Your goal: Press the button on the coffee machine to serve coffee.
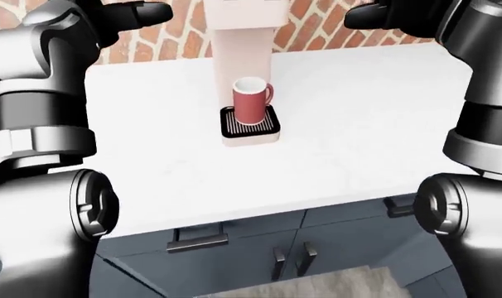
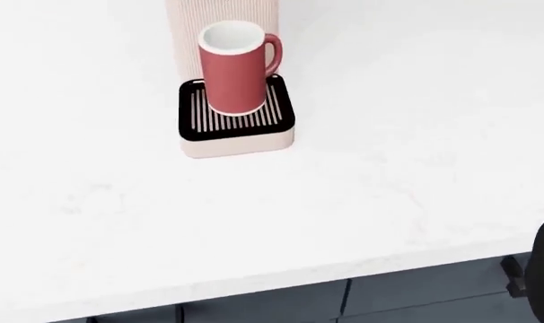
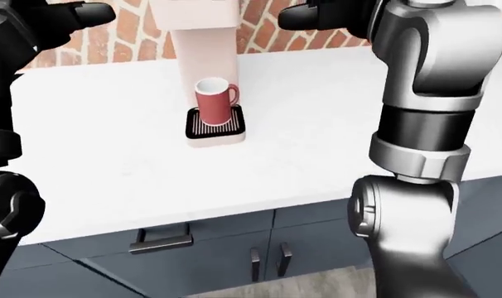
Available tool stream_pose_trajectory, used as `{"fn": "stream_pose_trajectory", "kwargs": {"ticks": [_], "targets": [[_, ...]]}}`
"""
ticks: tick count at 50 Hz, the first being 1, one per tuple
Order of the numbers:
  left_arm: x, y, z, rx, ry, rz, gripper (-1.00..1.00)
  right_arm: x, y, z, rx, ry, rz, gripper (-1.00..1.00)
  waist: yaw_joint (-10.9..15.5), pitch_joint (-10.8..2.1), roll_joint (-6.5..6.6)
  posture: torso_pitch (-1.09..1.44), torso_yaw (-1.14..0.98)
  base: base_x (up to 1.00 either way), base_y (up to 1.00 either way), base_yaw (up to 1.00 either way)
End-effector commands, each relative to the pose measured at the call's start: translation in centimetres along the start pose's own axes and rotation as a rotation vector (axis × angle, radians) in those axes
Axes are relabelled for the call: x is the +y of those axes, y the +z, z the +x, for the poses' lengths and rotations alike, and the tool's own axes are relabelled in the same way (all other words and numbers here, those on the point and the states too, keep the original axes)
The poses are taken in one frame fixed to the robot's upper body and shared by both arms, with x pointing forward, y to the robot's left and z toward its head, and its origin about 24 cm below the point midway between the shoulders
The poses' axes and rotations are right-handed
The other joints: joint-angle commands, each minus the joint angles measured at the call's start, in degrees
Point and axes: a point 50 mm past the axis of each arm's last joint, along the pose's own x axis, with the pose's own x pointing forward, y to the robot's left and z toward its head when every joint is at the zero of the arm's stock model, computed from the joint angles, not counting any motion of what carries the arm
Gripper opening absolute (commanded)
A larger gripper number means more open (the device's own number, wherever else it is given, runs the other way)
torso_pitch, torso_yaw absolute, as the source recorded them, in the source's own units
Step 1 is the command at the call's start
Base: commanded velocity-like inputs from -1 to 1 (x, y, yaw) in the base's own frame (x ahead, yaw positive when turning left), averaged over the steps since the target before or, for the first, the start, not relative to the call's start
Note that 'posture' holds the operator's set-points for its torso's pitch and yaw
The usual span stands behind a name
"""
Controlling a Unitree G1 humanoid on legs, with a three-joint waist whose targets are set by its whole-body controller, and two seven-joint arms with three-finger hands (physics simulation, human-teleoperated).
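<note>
The coffee machine (image 1: 242,43) is a pale beige column on the white counter, and its top runs off the upper edge of both eye views, so no button shows. A red mug (image 2: 234,67) with a white inside stands upright on the machine's black slatted drip tray (image 2: 236,121). My left hand (image 1: 152,11) is raised at the upper left, level with the column, its fingers stretched out and holding nothing. My right hand (image 1: 359,15) is raised at the upper right of the column, also with fingers extended and empty. Neither hand touches the machine.
The white counter (image 1: 359,124) runs across the view, with a red brick wall (image 1: 317,25) above it. Dark blue-grey cabinet fronts (image 3: 209,254) with black handles (image 3: 160,241) lie below its near edge. A pale mat (image 1: 317,287) lies on the floor.
</note>
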Motion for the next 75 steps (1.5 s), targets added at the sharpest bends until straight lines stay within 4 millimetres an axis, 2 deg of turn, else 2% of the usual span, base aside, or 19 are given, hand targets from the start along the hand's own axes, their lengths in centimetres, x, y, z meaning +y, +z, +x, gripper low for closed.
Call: {"fn": "stream_pose_trajectory", "kwargs": {"ticks": [1,2,3,6,14,15,17,21,22,23,24,26,34,39,51,59,75], "targets": [[0.3,2.6,-0.7,-0.104,0.009,-0.005,1.0,0.4,1.8,-0.7,-0.088,0.017,-0.007,1.0,0.2,-2.01,0.49,0.0,0.0,0.0,0.0,0.0],[0.4,2.6,-0.7,-0.104,0.011,-0.006,1.0,0.3,1.7,-0.7,-0.088,0.016,-0.007,1.0,0.0,-1.82,1.48,0.0,0.0,0.0,0.0,0.0],[0.4,2.5,-0.7,-0.104,0.011,-0.006,1.0,0.3,1.8,-0.7,-0.091,0.014,-0.007,1.0,-0.2,-1.79,0.09,0.0,0.0,0.0,0.0,0.0],[0.5,2.4,-0.7,-0.101,0.013,-0.008,1.0,0.4,1.9,-0.7,-0.1,0.014,-0.001,1.0,-0.2,-2.94,0.32,0.0,0.0,0.0,0.0,0.0],[0.4,2.3,-0.7,-0.102,0.01,-0.004,1.0,0.3,1.5,-0.7,-0.1,0.01,0.002,1.0,0.1,-3.02,-0.3,0.0,0.0,0.0,0.0,0.0],[0.3,2.5,-0.8,-0.102,0.01,-0.004,1.0,0.3,1.5,-0.8,-0.1,0.012,-0.002,1.0,0.2,-4.85,-0.01,0.0,0.0,0.22,0.0,0.0],[0.4,2.3,-0.7,-0.103,0.01,-0.004,1.0,0.4,1.6,-0.8,-0.102,0.012,-0.003,1.0,0.4,-2.61,-0.11,0.0,0.0,0.37,0.0,0.0],[0.5,2.0,-0.6,-0.1,0.012,-0.004,1.0,0.4,1.2,-0.7,-0.092,0.012,-0.001,1.0,0.4,-1.13,-0.87,0.0,0.0,0.3,0.0,0.0],[0.5,2.0,-0.7,-0.099,0.014,-0.003,1.0,0.4,1.2,-0.7,-0.098,0.012,0.002,1.0,0.6,-2.03,-1.79,0.0,0.0,0.0,0.0,0.0],[0.5,2.1,-0.7,-0.098,0.015,-0.002,1.0,0.4,1.3,-0.7,-0.099,0.008,0.002,1.0,0.8,-2.4,-2.7,0.0,0.0,0.0,0.0,0.0],[0.5,2.3,-0.7,-0.1,0.015,-0.003,1.0,0.4,1.4,-0.7,-0.1,0.008,0.001,1.0,1.2,-2.6,-1.74,0.0,0.0,0.0,0.0,0.0],[0.5,2.3,-0.7,-0.101,0.014,-0.004,1.0,0.4,1.6,-0.7,-0.104,0.007,0.004,1.0,1.1,-3.11,-1.43,0.0,0.0,0.0,0.0,0.0],[0.4,2.2,-0.6,-0.102,0.013,-0.007,1.0,0.5,1.4,-0.6,-0.1,0.008,0.004,1.0,-0.1,-2.78,0.12,0.0,0.0,0.0,0.0,0.0],[0.4,2.2,-0.6,-0.103,0.015,-0.008,1.0,0.4,1.7,-0.5,-0.105,0.006,0.003,1.0,-0.4,-2.76,-0.11,0.0,0.0,0.0,0.0,0.0],[0.5,1.7,-0.6,-0.088,0.021,-0.011,1.0,0.6,1.0,-0.5,-0.095,0.01,0.001,1.0,-0.1,-2.6,-0.31,0.0,0.0,0.0,0.0,0.0],[0.1,1.5,-0.4,-0.08,0.01,-0.007,1.0,0.4,1.3,-0.5,-0.096,0.005,0.002,1.0,0.1,-3.58,-0.21,-0.05,0.0,0.0,0.0,0.0],[-0.3,1.3,-0.3,-0.079,-0.006,-0.005,1.0,0.4,1.0,-0.2,-0.094,0.007,0.008,1.0,0.4,-6.8,-0.27,-0.13,0.0,0.0,0.0,0.0]]}}
